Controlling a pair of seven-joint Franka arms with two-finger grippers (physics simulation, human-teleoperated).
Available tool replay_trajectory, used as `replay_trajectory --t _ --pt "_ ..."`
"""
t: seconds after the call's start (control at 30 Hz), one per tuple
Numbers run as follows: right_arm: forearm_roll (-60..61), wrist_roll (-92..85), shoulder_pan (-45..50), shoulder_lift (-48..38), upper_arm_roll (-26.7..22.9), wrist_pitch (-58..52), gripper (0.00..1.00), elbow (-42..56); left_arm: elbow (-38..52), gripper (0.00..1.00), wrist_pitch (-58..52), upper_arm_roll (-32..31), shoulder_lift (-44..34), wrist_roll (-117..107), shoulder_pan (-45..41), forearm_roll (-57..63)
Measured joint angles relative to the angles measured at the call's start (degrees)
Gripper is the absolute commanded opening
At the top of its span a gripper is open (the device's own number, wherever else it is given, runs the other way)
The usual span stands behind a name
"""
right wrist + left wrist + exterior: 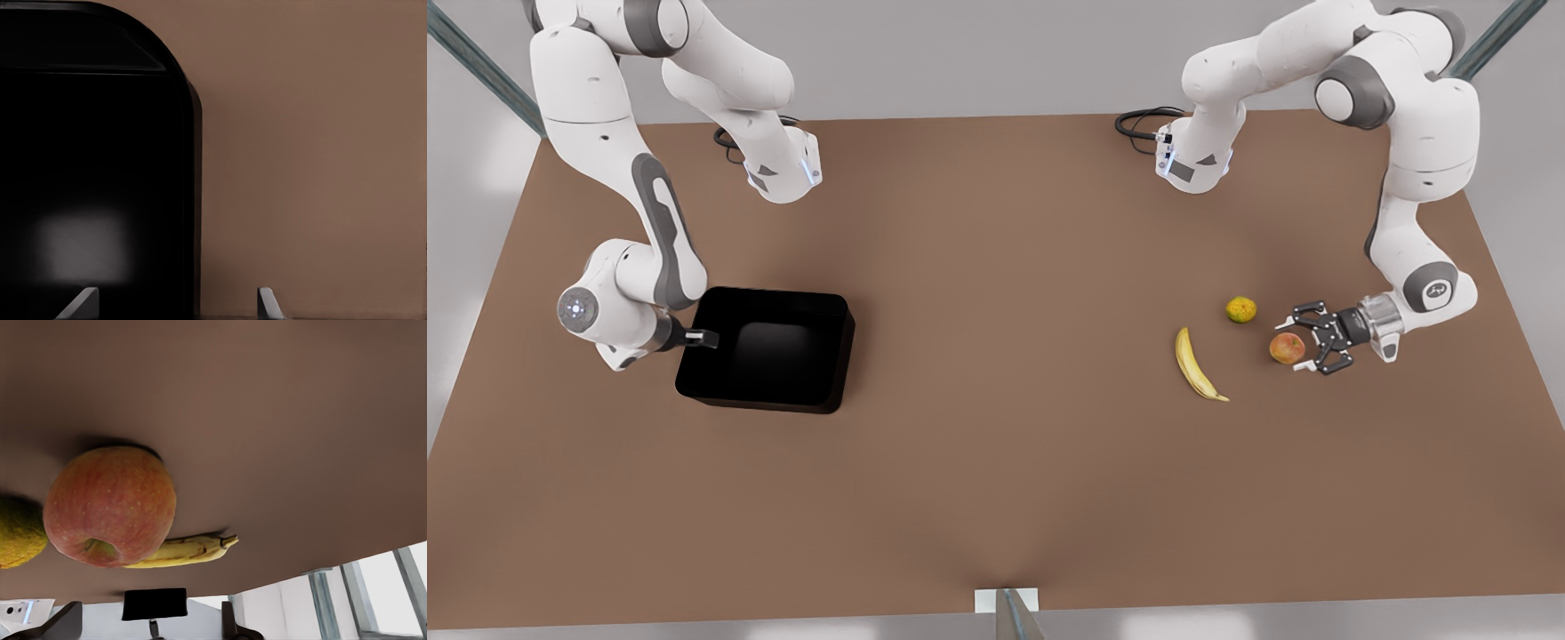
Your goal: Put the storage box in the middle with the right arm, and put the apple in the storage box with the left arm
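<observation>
The black storage box [769,349] sits on the table at the front view's left. My right gripper [694,339] is at the box's left wall, open, with one finger inside and the other outside the wall [190,200]; its fingertips [265,301] stand either side of that wall. The reddish-orange apple [1287,348] lies at the front view's right. My left gripper [1309,340] is low beside it, open, fingers spread just short of the apple [110,507], nothing held.
A yellow banana [1195,365] lies left of the apple, and a yellow-green citrus fruit [1240,309] lies just behind it. The brown table [1005,356] stretches bare between the box and the fruit. Cables [1138,122] lie at the far edge.
</observation>
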Motion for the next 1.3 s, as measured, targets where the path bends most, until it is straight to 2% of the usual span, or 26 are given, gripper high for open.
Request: replay_trajectory --t 0.1,0.4,0.47,0.6,0.63,0.73,0.8,0.97,1.07,1.1,1.13,1.3 --pt "-0.08 -0.92 0.05 0.0 -0.17 -1.09 0.42 0.09 -0.02 1.0 -0.88 0.26 0.65 1.74 0.69 0.04" --pt "-0.08 -0.9 0.24 2.13 -0.17 -2.84 0.37 1.36 1.21 1.0 -0.79 0.17 3.18 3.24 1.7 2.57" --pt "-0.22 -1.05 0.23 2.28 -0.17 -3.34 0.28 1.57 1.28 1.0 0.19 0.17 4.12 3.26 1.7 2.65" --pt "-0.35 -1.07 0.27 2.45 -0.15 -4.43 0.21 2.44 1.3 1.0 2.39 -0.49 4.5 2.65 1.7 2.19" --pt "-0.35 -1.94 0.33 2.46 -0.16 -4.44 0.21 2.51 1.23 0.96 4.51 -1.56 4.51 2.29 1.66 1.85" --pt "-0.34 -2.21 0.41 2.46 -0.17 -5.94 0.21 3.65 1.13 0.78 4.83 -1.76 4.59 2.05 1.69 1.18" --pt "-0.32 -2.26 0.41 2.46 -0.17 -6.37 0.21 3.87 1.04 0.7 4.83 -1.76 4.59 1.97 1.7 0.92" --pt "-0.16 -2.35 0.75 3.32 0.23 -6.53 0.21 5.0 0.45 0.68 4.93 -1.76 4.69 2.05 1.7 0.51" --pt "-0.15 -2.39 3.03 3.77 0.51 -12.82 0.21 10.7 0.16 0.65 4.86 -1.67 4.77 2.05 1.7 0.73" --pt "-0.14 -2.89 4.43 3.69 0.53 -13.87 0.21 11.94 0.21 0.49 4.71 -1.67 4.69 1.96 1.69 0.82" --pt "0.07 -3.3 5.55 3.69 0.56 -14.98 0.21 13.45 0.33 0.39 4.31 -1.67 4.61 1.88 1.69 0.88" --pt "0.38 -3.51 19.45 5.81 1.58 -18.06 0.21 24.02 4.94 0.38 -0.48 -1.12 2.15 -4.1 1.68 -1.0"
